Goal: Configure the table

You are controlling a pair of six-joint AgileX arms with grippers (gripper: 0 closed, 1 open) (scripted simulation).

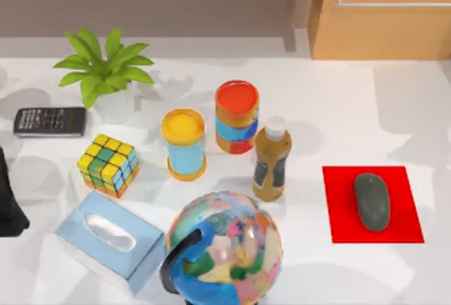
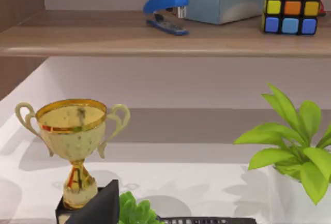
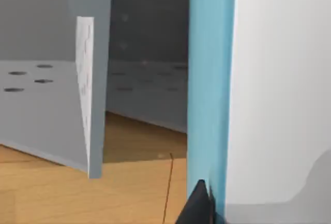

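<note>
The table (image 1: 394, 108) is the wide white surface spanning the top view, with a wooden cabinet (image 1: 384, 13) behind its right rear edge.

Left arm: a dark part of it (image 1: 8, 203) sits at the table's left edge, beside the puzzle cube (image 1: 108, 165). In the left wrist view a dark gripper tip (image 2: 101, 206) appears low over the table, next to a gold trophy (image 2: 75, 141). Whether this gripper is open or closed cannot be told.

Right arm: in the right wrist view a dark gripper tip (image 3: 196, 206) appears against a blue edge and a wooden floor. Its open or closed condition cannot be told, nor can its position relative to the table.

Items on the table, top view:
- Rear left: potted plant (image 1: 106, 69), with a calculator (image 1: 49, 121) to its left.
- Centre: yellow-topped can (image 1: 184, 143), red-topped can (image 1: 237, 116) and brown bottle (image 1: 272, 159), standing upright and close together.
- Front: tissue box (image 1: 109, 241) and globe (image 1: 225, 249), side by side.
- Right: red mat (image 1: 338, 206) with a grey mouse (image 1: 371, 201) lying on it.

The left wrist view also shows a shelf (image 2: 103, 38) above the table carrying a blue stapler (image 2: 165, 13).
</note>
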